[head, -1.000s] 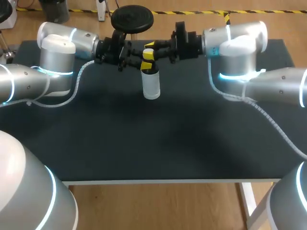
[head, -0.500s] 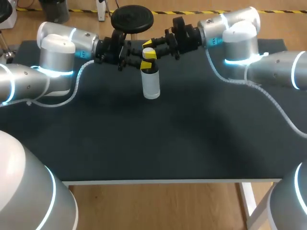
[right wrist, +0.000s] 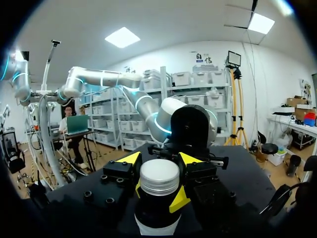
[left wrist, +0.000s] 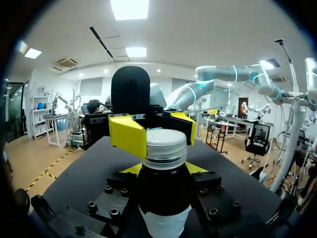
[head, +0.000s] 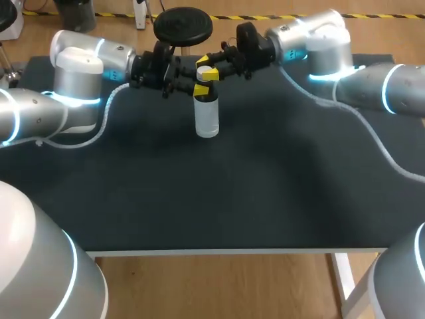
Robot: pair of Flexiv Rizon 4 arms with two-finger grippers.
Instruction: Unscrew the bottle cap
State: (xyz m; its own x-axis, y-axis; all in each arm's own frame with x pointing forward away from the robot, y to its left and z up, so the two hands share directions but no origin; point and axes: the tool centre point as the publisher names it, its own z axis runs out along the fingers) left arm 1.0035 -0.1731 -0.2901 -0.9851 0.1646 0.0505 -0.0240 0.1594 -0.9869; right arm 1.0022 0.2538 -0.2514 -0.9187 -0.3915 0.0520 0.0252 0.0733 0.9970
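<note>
The right gripper (right wrist: 158, 194) is clamped on the bottle cap (right wrist: 159, 174), with its two yellow tips pressed against the pale, ribbed cap from opposite sides. Just below it, the left gripper (left wrist: 163, 169) is clamped on the bottle (head: 207, 118). Its black fingers hold the dark shoulder from both sides, and their yellow tips poke out just past the neck, under the cap. The two grippers meet head-on over the bottle, the right one slightly higher than the left, so that each wrist view looks across the cap at the other gripper. The bottle is upright, dark at the shoulder with a white body beneath. In the head view it stands toward 12 o'clock on the dark tabletop (head: 232, 199), near the far edge and about midway across. The left arm (head: 80, 80) reaches it from about 10 o'clock, running nearly level along the far side of the tabletop. The right arm (head: 319, 40) comes in from about 2 o'clock, its wrist angled slightly down toward the cap.
</note>
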